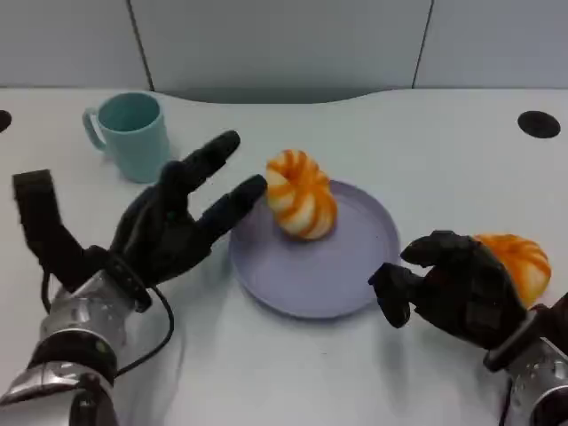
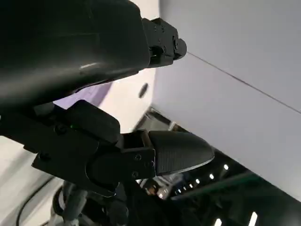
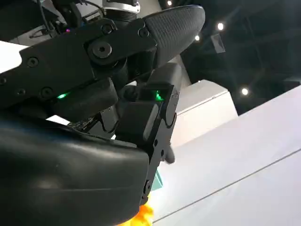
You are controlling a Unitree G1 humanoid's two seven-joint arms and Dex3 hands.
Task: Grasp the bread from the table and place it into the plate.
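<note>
One orange-and-white striped bread (image 1: 300, 193) sits on the back left part of the lavender plate (image 1: 355, 284) in the middle of the table. My left hand (image 1: 177, 222) is open just left of the plate, its fingers spread toward that bread, with one fingertip close to it. A second striped bread (image 1: 524, 262) lies on the table right of the plate, partly hidden behind my right hand (image 1: 453, 288). That hand's fingers curl inward with nothing seen in them. A sliver of the bread (image 3: 146, 214) on the plate shows beside the right hand (image 3: 117, 94) in the right wrist view.
A teal mug (image 1: 133, 133) stands at the back left, beyond my left hand. Black round holes (image 1: 539, 123) mark the table's far corners. A black cable (image 1: 160, 337) loops by my left forearm. The table's far edge meets grey wall panels.
</note>
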